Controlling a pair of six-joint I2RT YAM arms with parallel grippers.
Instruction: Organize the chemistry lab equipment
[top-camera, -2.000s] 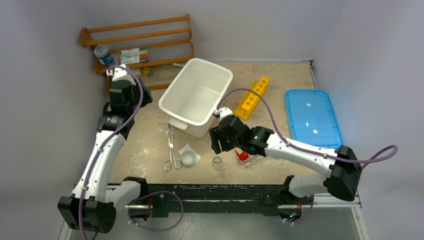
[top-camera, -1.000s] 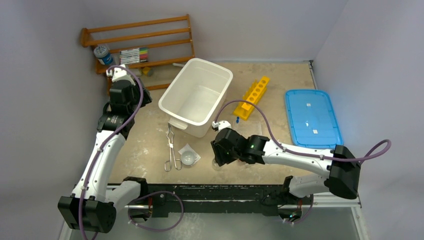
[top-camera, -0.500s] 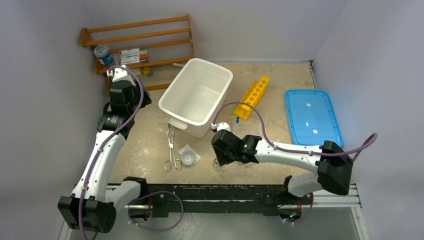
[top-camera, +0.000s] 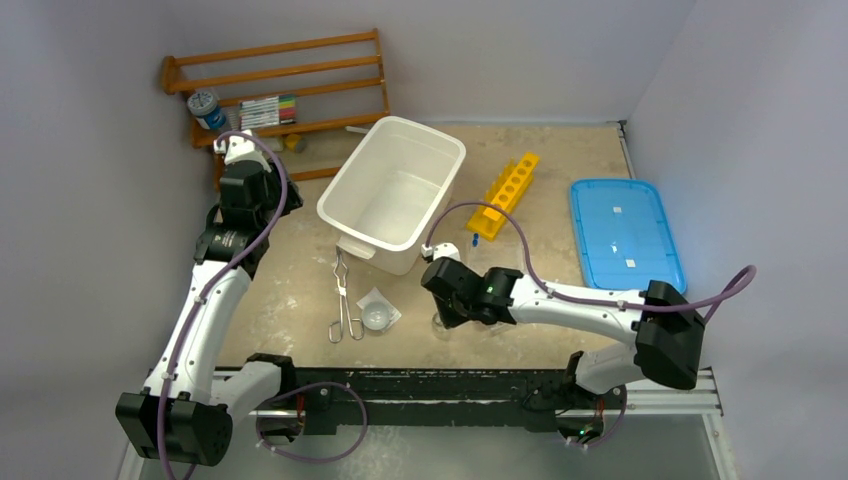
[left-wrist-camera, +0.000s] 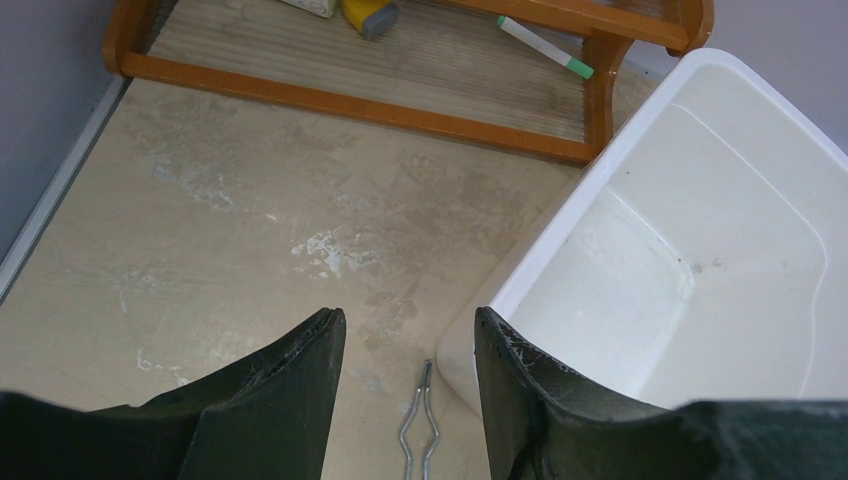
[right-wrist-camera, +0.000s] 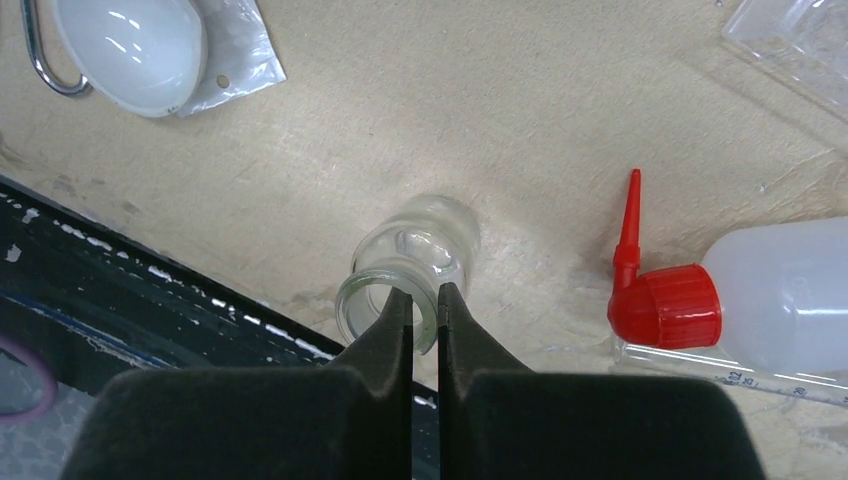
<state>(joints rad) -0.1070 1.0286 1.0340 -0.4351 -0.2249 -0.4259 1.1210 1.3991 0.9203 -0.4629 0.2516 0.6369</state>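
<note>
The tiny clear glass jar (right-wrist-camera: 415, 250) stands on the table by the near edge. My right gripper (right-wrist-camera: 425, 295) is shut on its rim, one finger inside the mouth and one outside. In the top view the jar (top-camera: 438, 323) peeks out under that gripper's head. The squeeze bottle (right-wrist-camera: 775, 290) with the red cap (right-wrist-camera: 668, 305) lies to the right, and the thin tube (right-wrist-camera: 740, 375) lies beside it. The round dish in its packet (top-camera: 377, 314) and the metal tongs (top-camera: 343, 295) lie to the left. My left gripper (left-wrist-camera: 408, 315) hangs open and empty high over the table, behind and left of the tongs' tips (left-wrist-camera: 420, 420).
The white bin (top-camera: 392, 122) stands mid-table, its wall (left-wrist-camera: 520, 270) close to my left gripper's right finger. A yellow tube rack (top-camera: 507, 190) and a blue lid (top-camera: 625, 235) lie to the right. A wooden shelf (top-camera: 280, 75) with markers (top-camera: 267, 108) stands at the back left.
My right gripper moved toward the near edge over the glass jar, came down and shut on its rim. The left arm has stayed still.
</note>
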